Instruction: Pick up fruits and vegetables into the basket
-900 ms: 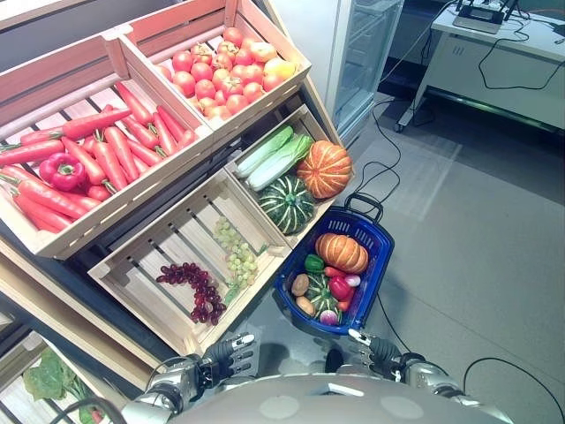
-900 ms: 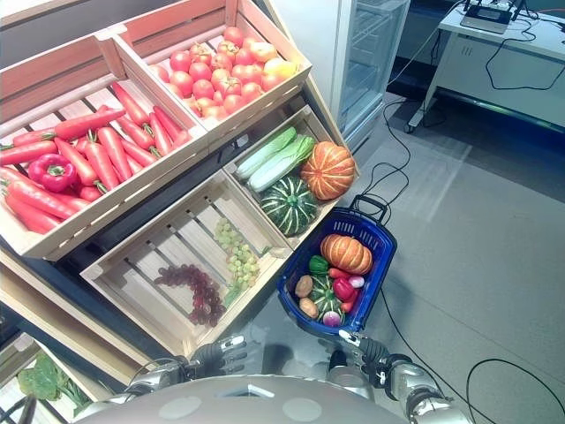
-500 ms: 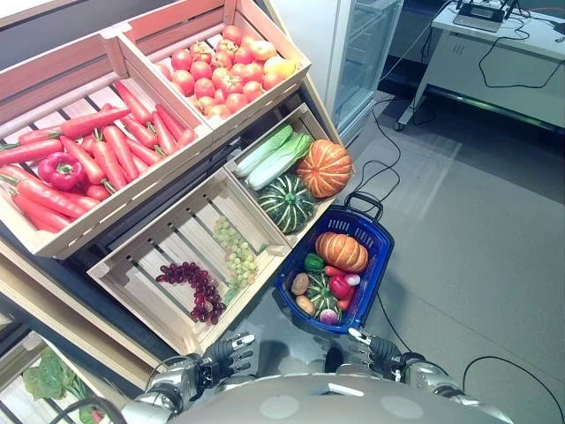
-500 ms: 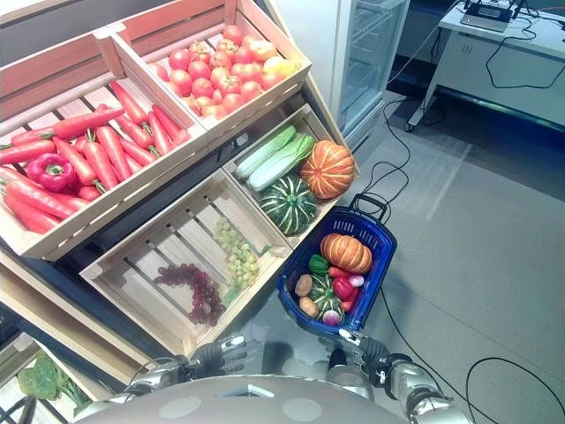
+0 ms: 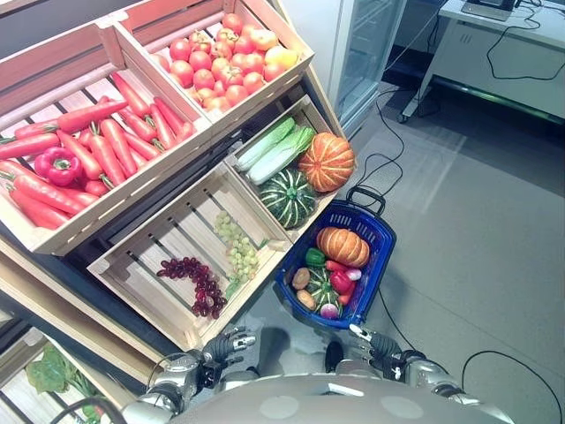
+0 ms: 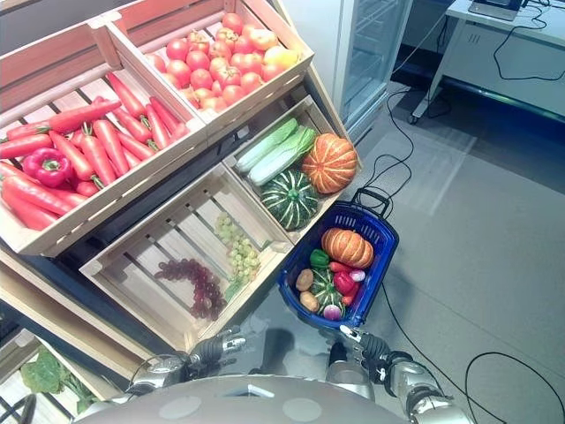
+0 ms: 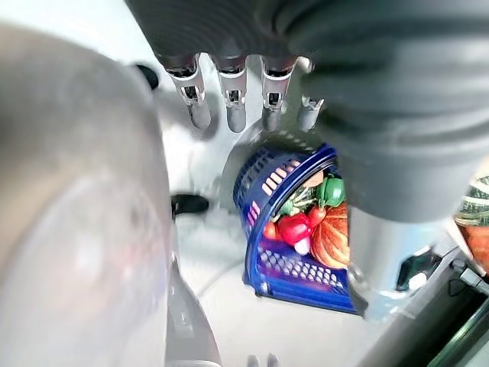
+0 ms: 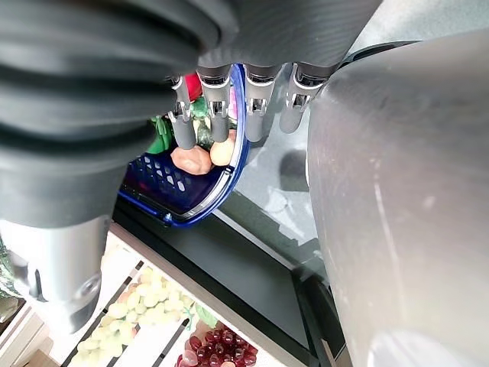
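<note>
Both hands hang low and empty on the near side of the blue basket (image 5: 378,231): the left hand (image 5: 225,344) sits nearer the grape crate, the right hand (image 5: 372,343) just short of the basket's near end. In each wrist view the fingers (image 7: 233,99) run straight and loosely spread, closed on nothing.

The basket stands on the floor, touching the foot of the wooden stand. It already holds an orange pumpkin (image 5: 342,246), a green pepper (image 5: 314,259), a red pepper (image 5: 341,282), a small striped squash (image 5: 320,288), two potatoes (image 5: 300,280) and a radish (image 5: 329,310).

Beside the basket, the nearest crate (image 5: 132,265) holds green grapes (image 5: 237,250) and dark red grapes (image 5: 199,287). The crate behind the basket holds a striped green squash (image 5: 286,198), a second orange pumpkin (image 5: 326,162) and pale cabbages (image 5: 275,150). Higher crates carry carrots (image 5: 97,146) with a red bell pepper (image 5: 57,164), and red apples (image 5: 225,66). A glass-door cabinet (image 5: 371,44) stands beyond the stand.
</note>
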